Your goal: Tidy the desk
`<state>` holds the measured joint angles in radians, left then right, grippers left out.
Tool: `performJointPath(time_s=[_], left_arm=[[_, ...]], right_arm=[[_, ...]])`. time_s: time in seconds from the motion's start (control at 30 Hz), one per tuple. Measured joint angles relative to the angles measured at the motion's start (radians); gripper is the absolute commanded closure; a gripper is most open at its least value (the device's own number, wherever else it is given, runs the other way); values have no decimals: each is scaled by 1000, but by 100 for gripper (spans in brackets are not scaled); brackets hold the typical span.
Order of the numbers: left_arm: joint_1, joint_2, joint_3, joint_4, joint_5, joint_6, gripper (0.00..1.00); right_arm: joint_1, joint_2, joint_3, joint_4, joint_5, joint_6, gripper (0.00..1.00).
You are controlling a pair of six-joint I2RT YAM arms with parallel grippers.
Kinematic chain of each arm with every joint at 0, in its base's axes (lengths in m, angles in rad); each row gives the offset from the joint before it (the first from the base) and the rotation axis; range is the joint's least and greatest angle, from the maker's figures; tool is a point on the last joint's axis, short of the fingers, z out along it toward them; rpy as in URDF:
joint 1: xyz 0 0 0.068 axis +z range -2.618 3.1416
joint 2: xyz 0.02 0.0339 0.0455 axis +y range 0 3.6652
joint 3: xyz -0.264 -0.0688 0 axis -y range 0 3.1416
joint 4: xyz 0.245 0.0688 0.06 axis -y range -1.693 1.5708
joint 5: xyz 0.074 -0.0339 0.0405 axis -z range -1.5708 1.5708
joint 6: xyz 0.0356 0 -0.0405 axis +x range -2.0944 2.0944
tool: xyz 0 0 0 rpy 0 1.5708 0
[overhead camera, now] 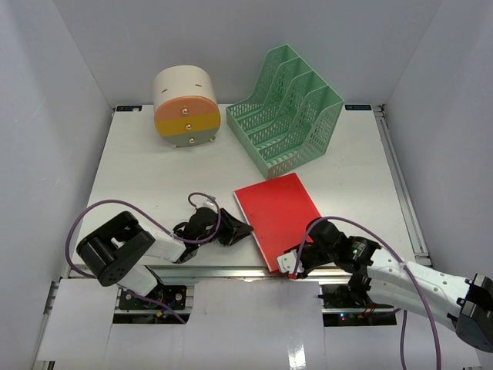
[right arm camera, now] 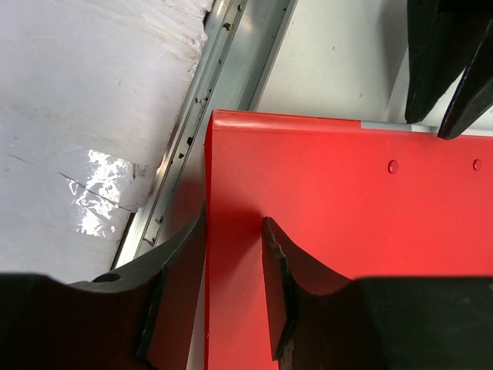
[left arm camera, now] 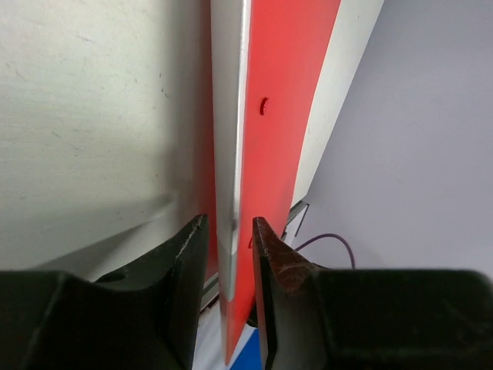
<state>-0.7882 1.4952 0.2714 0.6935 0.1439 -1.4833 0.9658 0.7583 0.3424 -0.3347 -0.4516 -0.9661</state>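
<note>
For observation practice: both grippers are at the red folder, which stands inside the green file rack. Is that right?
No: the top view shows the red folder lying on the desk near the front edge, outside the green file rack.

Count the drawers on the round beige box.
3, stacked on the front of the round box: orange drawer on top, yellow drawer in the middle, grey-green drawer at the bottom. None looks hidden.
</note>
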Motion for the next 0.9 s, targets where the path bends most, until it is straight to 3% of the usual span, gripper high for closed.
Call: performJointPath(time_s=[0.5,0.8,0.9], left_arm=[[-34,68,7,53,31,-14,41],[-86,236,61,220,28,-80,41],[-93,304,63,323,19,-114,49]], right_arm=[[-18,-4,18,0,-22,6,65],[-34,-4,22,-2,-41,17,65],[-37,-4,22,-2,-48,17,65]])
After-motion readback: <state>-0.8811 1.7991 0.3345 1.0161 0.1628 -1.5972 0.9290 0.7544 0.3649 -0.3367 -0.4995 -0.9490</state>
